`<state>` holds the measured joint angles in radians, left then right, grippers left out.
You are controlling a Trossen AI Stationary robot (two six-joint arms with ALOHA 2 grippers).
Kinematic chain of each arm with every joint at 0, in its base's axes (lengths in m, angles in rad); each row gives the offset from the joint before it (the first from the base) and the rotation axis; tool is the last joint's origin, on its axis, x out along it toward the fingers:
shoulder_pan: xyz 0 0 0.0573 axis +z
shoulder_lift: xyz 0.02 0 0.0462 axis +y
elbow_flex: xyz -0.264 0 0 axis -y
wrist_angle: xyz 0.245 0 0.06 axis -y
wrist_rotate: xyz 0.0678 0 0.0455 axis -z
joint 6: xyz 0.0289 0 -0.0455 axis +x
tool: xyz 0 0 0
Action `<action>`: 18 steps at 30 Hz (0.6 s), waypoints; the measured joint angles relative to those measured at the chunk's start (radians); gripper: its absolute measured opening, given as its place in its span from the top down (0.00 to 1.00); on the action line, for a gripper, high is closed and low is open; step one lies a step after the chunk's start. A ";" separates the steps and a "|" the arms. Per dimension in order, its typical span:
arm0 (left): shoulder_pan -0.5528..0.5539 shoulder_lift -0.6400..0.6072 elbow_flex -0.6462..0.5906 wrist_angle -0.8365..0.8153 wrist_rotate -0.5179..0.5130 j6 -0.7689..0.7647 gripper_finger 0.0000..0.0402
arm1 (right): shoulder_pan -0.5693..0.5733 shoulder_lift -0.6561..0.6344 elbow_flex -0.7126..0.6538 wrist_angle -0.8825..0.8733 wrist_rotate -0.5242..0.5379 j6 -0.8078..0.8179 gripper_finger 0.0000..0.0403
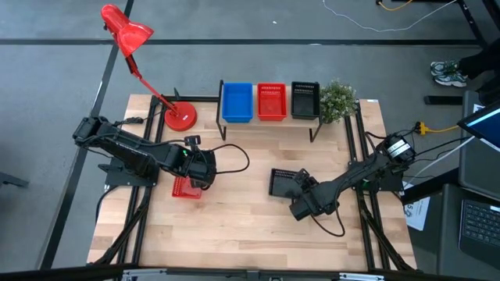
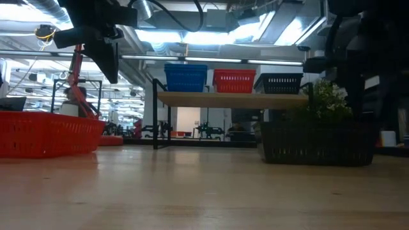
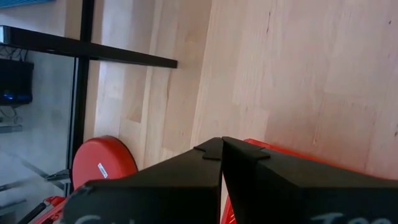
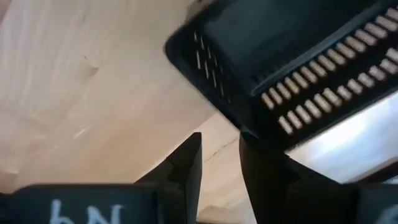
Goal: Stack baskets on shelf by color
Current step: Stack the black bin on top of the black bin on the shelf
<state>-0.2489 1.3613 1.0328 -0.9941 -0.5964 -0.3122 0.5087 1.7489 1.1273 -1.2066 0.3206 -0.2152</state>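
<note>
Black basket [image 4: 292, 68] sits just beyond the right end effector [image 4: 221, 165].

Red desk lamp [image 1: 133, 47] at the table's [image 1: 250, 234] back left, round base [image 1: 180, 117] on the wood. Small green potted plant [image 1: 337, 99] at back right.

A robotics lab: exposed ceiling ducts [image 2: 38, 13], strip lighting, floor cables [image 1: 367, 19], and a laptop [image 1: 478, 222].
</note>
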 joint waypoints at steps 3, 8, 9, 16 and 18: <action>0.000 0.000 0.000 0.005 0.000 0.000 1.00 | 0.000 0.000 -0.006 0.058 0.006 -0.004 0.73; 0.000 0.000 0.000 0.012 -0.001 0.000 1.00 | 0.000 0.000 -0.006 0.131 0.037 -0.012 0.73; 0.000 0.000 0.000 0.012 -0.001 0.000 1.00 | 0.000 0.000 -0.006 0.144 0.037 -0.015 0.73; 0.000 0.000 0.000 0.020 -0.002 0.000 1.00 | -0.001 0.000 -0.006 0.286 0.017 -0.020 0.73; 0.000 0.000 0.000 0.020 -0.002 0.000 1.00 | 0.000 0.000 -0.002 0.337 0.007 -0.027 0.73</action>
<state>-0.2489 1.3613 1.0328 -0.9741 -0.5980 -0.3122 0.5083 1.7494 1.1251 -0.8699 0.3280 -0.2419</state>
